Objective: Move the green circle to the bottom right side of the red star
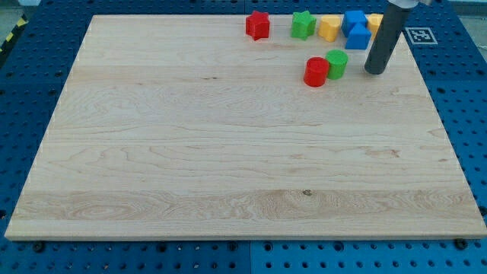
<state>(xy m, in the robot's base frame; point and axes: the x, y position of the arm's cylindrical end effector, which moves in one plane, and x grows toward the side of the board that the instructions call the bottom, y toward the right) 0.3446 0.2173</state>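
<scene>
The green circle (336,63) is a short green cylinder near the view's top right, touching a red cylinder (316,71) on its left. The red star (258,25) sits at the board's top edge, up and to the left of them. My tip (374,71) rests on the board just right of the green circle, a small gap apart from it. The dark rod rises from the tip toward the view's top right.
Along the top edge, right of the red star, lie a green star (303,24), a yellow block (329,28), two blue blocks (356,30) and another yellow block (374,20) partly hidden behind the rod. The wooden board (228,152) lies on a blue pegboard.
</scene>
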